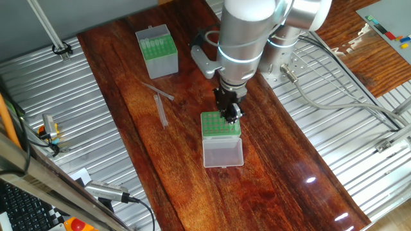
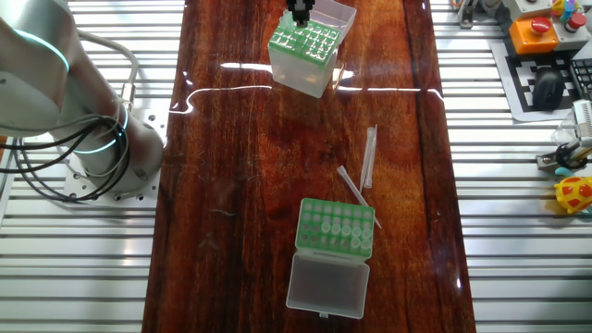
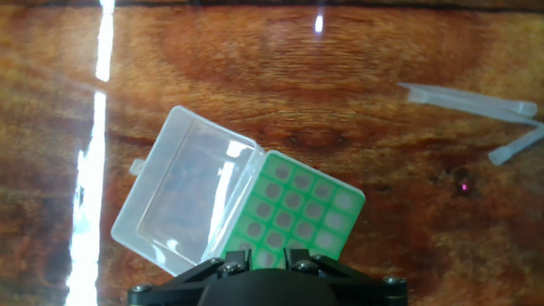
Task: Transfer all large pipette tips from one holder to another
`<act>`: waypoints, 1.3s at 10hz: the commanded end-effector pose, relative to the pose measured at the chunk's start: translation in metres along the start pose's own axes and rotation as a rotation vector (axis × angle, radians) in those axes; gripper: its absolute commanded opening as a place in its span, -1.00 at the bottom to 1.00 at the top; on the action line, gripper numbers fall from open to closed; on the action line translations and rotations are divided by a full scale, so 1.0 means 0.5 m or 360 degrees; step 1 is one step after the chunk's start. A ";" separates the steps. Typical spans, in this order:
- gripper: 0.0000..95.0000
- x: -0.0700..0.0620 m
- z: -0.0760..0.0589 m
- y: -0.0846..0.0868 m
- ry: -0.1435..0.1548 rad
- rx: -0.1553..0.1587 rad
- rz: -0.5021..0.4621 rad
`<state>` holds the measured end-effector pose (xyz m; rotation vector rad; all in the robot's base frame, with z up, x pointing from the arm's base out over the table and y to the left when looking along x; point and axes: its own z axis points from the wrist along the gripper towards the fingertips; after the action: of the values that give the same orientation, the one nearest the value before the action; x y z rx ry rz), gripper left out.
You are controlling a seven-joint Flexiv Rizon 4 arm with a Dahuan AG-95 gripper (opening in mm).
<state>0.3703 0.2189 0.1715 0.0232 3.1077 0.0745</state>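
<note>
– Green grid right under the gripper (image 1: 229, 115), which hangs over the far edge of the translucent box (image 1: 221, 125). Can you see the fingers?

– Barely. In the hand view only the black body fills the bottom edge, and it covers the nearest row of holes. In the other fixed view the top edge cuts the hand off. I can't tell whether the jaws are parted or pressed together, or whether anything sits between them.

– And the box's clear lid (image 3: 183, 195)?

– Swung fully back and held up off the wooden table (image 1: 276, 167). The holes that show look pale and cloudy, and I can't say whether they are filled.

– Where are the large pipette tips (image 2: 338, 222)?

– Pale rounds stand in rows in the low green rack (image 2: 335, 227), well apart from the gripper, with its own lid folded open too. I can't get an exact count at this size.

– There's something loose on the wood.

– Loose tips (image 2: 368, 157) lie on the table between the two holders, nearer the rack. One pair crosses, and the frame's right edge clips them in the hand view.

– Any writing?

– Print on the gear around the table's edge is too small to read.
</note>
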 end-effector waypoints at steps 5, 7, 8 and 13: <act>-0.60 0.003 0.031 0.004 0.0067 0.0009 0.0021; -0.60 0.007 0.018 -0.014 0.0062 0.0010 0.0017; -0.60 0.007 0.018 -0.014 0.0060 0.0007 0.0018; -0.60 0.004 0.022 -0.009 0.0096 -0.0009 0.0357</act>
<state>0.3666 0.2131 0.1607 0.2880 3.1371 0.1016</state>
